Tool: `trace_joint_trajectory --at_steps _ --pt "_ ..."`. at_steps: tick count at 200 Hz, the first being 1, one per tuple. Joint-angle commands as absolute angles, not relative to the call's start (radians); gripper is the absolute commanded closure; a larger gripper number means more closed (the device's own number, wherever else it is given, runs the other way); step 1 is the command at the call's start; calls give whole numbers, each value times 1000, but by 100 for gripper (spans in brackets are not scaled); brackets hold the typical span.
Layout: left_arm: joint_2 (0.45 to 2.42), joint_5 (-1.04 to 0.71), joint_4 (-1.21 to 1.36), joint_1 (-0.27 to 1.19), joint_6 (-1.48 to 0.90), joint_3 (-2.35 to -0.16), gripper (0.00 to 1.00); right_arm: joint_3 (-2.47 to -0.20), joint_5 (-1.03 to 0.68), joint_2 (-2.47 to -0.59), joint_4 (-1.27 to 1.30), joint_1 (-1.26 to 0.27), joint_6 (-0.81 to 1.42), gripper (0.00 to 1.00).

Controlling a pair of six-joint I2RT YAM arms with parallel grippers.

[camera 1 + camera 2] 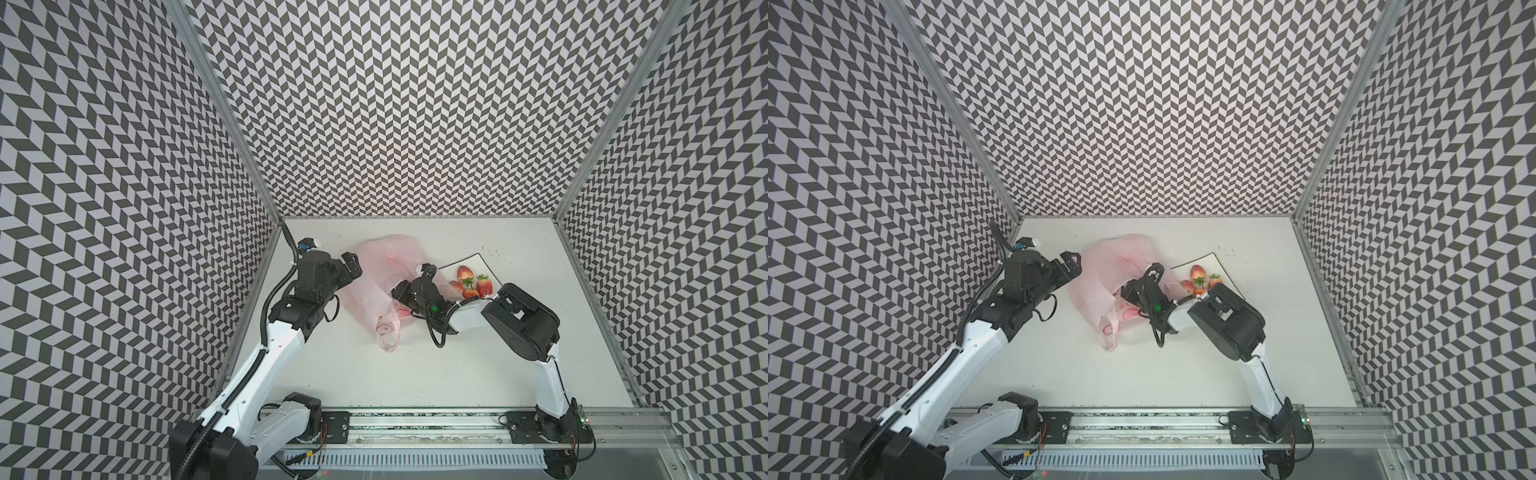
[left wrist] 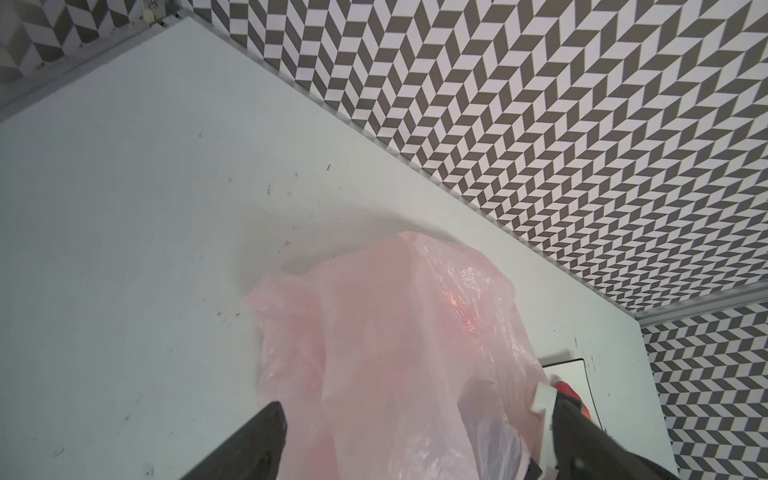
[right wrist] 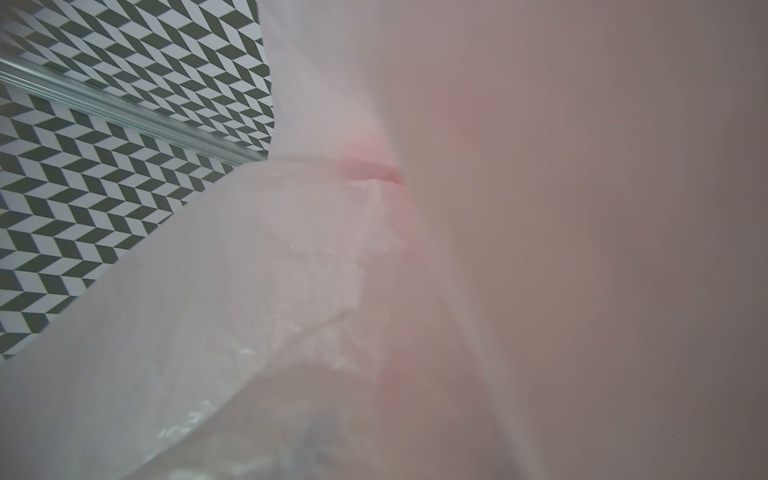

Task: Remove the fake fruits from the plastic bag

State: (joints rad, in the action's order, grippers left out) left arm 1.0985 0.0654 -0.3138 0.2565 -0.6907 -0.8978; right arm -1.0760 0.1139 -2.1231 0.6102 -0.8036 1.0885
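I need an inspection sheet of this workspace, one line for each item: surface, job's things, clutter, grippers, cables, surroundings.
Surface: white table, small dark specks, otherwise clean.
Job's things: pink plastic bag lies crumpled mid-table; strawberries rest on the black-rimmed plate beside it.
Clutter: nothing seen.
Grippers: left gripper open at the bag's edge, holding nothing; right gripper pushed into the bag's mouth, jaws hidden by plastic.
Cables: black cables loop at the wrists and run along the arms, none snagged on the bag.
Surroundings: chevron-patterned walls on three sides; metal rail in front.
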Motion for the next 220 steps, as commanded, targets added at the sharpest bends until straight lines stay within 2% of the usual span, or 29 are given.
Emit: trace_joint_trajectory --at_steps 1,71,96,121,145,175,220 --pt "1194 -58 -294 212 -678 -927 0 -1061 98 -2081 678 -802 1072 41" --pt "1386 -151 -128 181 -750 -875 0 -1037 83 -2054 701 -805 1069 41" --pt "1413 -182 -77 171 -756 -848 22 -1039 80 -2052 702 -807 1066 41" --pt "1403 -203 -49 153 -743 -820 53 -1033 89 -2039 697 -808 1053 41" --pt "1348 -207 -39 144 -713 -806 88 -1023 102 -2023 697 -808 1048 41" --pt "1227 -224 3 150 -647 -798 100 -992 83 -1993 727 -808 1048 40" --pt "1051 -244 23 250 -517 -800 100 -964 8 -1960 764 -810 1026 38"
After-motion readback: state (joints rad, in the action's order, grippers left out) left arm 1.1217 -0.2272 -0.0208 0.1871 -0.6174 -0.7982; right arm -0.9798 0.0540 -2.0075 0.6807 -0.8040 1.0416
